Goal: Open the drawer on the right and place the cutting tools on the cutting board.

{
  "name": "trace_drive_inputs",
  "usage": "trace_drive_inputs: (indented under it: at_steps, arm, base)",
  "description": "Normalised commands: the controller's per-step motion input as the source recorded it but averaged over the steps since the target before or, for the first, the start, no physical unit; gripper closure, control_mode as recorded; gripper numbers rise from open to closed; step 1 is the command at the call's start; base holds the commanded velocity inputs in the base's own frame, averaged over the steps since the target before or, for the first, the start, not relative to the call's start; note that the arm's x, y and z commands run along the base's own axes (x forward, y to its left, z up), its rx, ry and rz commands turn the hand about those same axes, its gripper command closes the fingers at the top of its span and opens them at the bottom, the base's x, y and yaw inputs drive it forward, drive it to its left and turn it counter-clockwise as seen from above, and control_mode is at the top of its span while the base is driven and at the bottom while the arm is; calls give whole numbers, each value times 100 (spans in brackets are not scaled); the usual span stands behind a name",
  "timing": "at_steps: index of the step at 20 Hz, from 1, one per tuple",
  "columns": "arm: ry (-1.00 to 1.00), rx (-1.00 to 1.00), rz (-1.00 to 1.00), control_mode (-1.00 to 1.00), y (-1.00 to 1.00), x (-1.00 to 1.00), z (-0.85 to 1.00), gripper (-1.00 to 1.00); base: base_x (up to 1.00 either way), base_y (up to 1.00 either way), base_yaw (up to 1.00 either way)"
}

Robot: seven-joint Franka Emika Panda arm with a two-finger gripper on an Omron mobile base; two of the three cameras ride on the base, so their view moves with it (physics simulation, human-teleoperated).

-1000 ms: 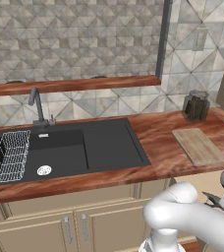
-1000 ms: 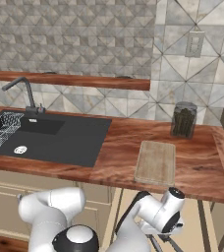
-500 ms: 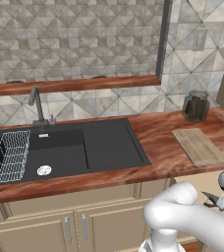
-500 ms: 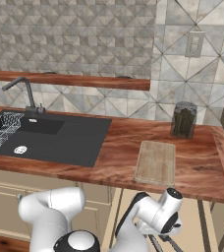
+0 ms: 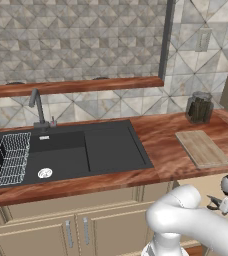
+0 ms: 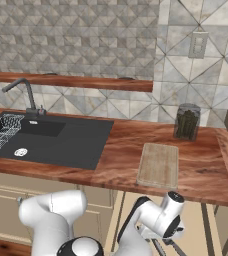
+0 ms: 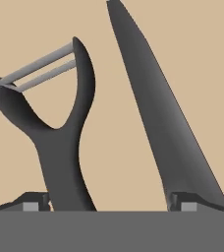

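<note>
In the hand view two dark-grey cutting tools lie on the beige floor of the drawer (image 7: pixel 119 147): a Y-shaped peeler (image 7: pixel 65 162) on the left and a long pointed knife (image 7: pixel 151 108) on the right. My gripper (image 7: pixel 114 204) is open and right above them; its left fingertip (image 7: pixel 35 203) is beside the peeler's handle, and the other sits at the knife's wide end. The base views show the gripper (image 5: pixel 226 202) (image 6: pixel 161 241) low in the pulled-out drawer (image 5: pixel 198 182) (image 6: pixel 191 220), in front of the counter edge. The tan cutting board (image 5: pixel 202 148) (image 6: pixel 159 165) lies bare on the counter above.
A dark glass jar (image 5: pixel 199 107) (image 6: pixel 186 121) stands behind the board. The black sink (image 5: pixel 111 150) (image 6: pixel 76 142) with a wire rack (image 5: pixel 11 157) and a faucet (image 5: pixel 36 105) takes up the left. The counter's front edge lies beyond the hand.
</note>
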Motion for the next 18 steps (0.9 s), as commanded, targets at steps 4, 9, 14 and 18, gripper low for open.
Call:
trace_drive_inputs:
  at_steps: [4,9,14,18]
  arm:
    - [10,0,0,-100,22,-1,-42,100]
    - [5,0,0,-100,14,-14,-17,100]
    - [0,0,0,-100,19,-28,5,100]
    - [-6,0,0,-100,21,-33,73,100]
  base:
    - [0,0,0]
    - [0,0,0]
    - [0,0,0]
    - [0,0,0]
